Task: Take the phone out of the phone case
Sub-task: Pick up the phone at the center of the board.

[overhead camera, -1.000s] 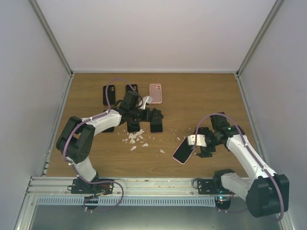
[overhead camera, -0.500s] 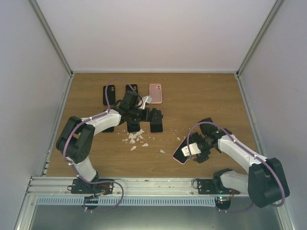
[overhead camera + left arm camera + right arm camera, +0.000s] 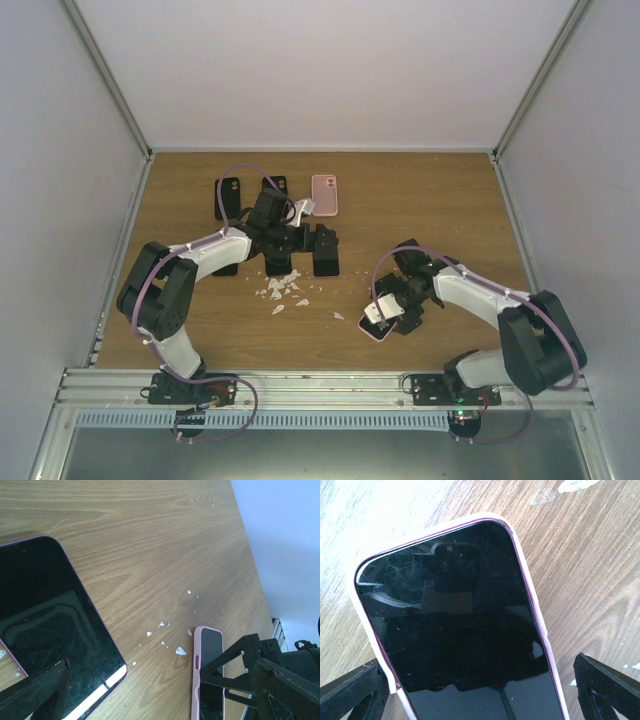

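Observation:
The phone in its pink case (image 3: 377,326) lies screen up on the table at front right. It fills the right wrist view (image 3: 455,625). My right gripper (image 3: 386,310) is open and straddles its lower end (image 3: 477,667). One finger (image 3: 350,692) sits close to the case's left side and the other (image 3: 607,685) stands apart on the right. My left gripper (image 3: 305,240) is open at the table's middle, among black phones. In the left wrist view (image 3: 160,680) one finger (image 3: 35,695) is over a dark phone (image 3: 45,615), and the pink-cased phone (image 3: 206,650) shows farther off.
An empty pink case (image 3: 324,194) lies at the back. Several black phones or cases (image 3: 228,198) lie around my left gripper. White flakes (image 3: 285,289) are scattered on the wood in front of them, and they also show in the left wrist view (image 3: 180,651).
My right gripper has moved left and lower, from beside the pink-cased phone to over it. The phone has stayed near the same spot. The left arm has not moved.

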